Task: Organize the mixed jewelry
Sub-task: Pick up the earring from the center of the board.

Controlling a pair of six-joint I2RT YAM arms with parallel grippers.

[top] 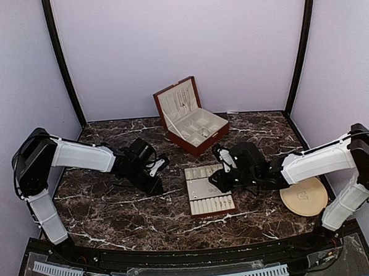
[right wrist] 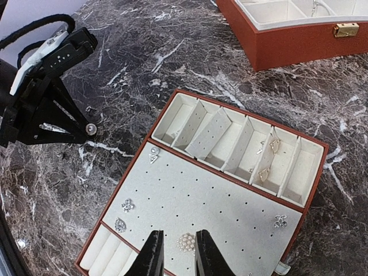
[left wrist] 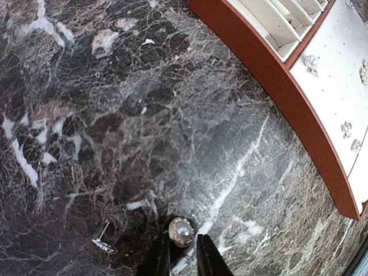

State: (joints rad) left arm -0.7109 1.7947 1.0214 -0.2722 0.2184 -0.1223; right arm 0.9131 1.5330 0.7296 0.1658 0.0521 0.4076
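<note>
Pearl stud [left wrist: 182, 232] between near-closed fingertips [left wrist: 207, 256] of left hand [left wrist: 183, 240], pearl cluster [right wrist: 186, 241] on the tray below those of right hand [right wrist: 178, 237]; left grip unclear.

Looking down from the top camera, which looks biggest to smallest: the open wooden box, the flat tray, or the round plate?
1. open wooden box, lid included
2. flat tray
3. round plate

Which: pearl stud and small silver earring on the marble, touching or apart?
Apart. Left wrist view shows bare marble between pearl stud and small silver earring.
</note>
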